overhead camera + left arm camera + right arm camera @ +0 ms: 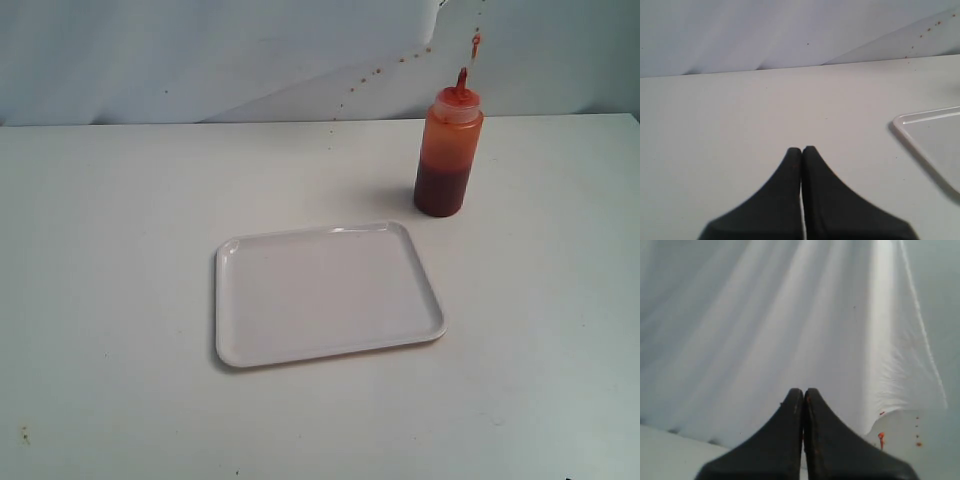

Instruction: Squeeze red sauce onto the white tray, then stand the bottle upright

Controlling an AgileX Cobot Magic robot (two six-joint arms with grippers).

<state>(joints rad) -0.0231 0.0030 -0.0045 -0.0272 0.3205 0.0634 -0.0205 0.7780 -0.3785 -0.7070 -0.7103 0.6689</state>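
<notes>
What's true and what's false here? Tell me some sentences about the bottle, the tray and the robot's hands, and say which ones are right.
1. The bottle stands upright on the table. True.
2. Blobs of sauce lie on the white tray. False: none shows on it; the red sauce is inside the bottle.
3. The left hand is shut. True.
4. The right hand holds the bottle. False: it is shut on nothing.
5. The bottle stands on the tray. False: it stands on the table, apart from the tray.
</notes>
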